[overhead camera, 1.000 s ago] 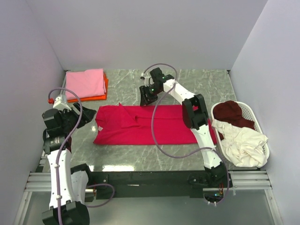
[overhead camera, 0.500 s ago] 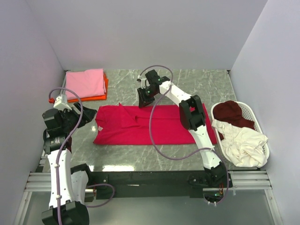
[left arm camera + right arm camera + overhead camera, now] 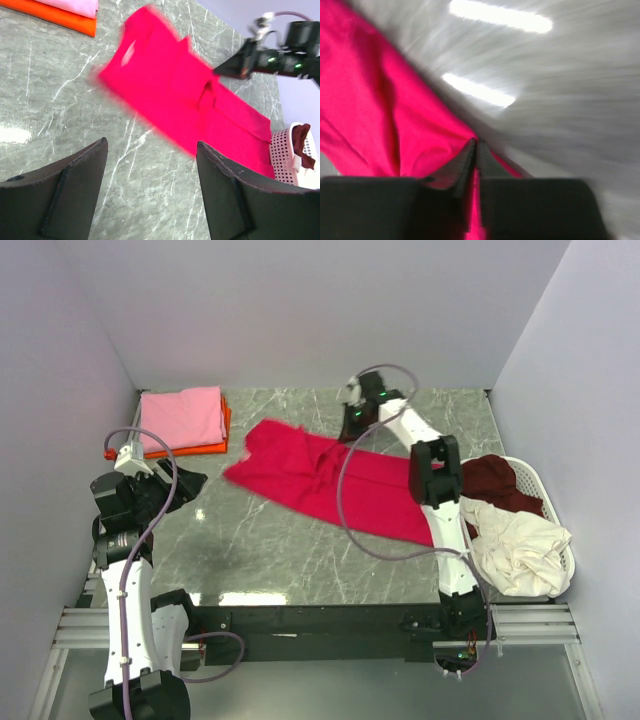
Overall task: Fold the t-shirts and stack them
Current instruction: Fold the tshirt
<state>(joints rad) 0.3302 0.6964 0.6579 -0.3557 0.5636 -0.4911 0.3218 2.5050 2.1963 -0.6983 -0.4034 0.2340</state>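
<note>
Dragged rear-right since the earlier frame, crimson t-shirt (image 3: 320, 480) lies skewed mid-worktop (image 3: 300, 565), one edge pinched by right gripper (image 3: 476, 145). Left gripper (image 3: 150, 147) is held spread, empty. Done: pink shirt (image 3: 182, 415) stacked on orange shirt (image 3: 195, 450), rear-left. Left: crimson, plus maroon shirt (image 3: 495, 480) & cream shirt (image 3: 515, 545) in basket (image 3: 570, 558). Pinch is confirmed only by right wrist view. Cream shirt is shown only from top and left wrist.

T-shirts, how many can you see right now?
5: pink folded on orange at the far left, crimson red mid-table pinched by the right gripper, maroon and cream bunched in the white basket at right. More may be buried there.
</note>
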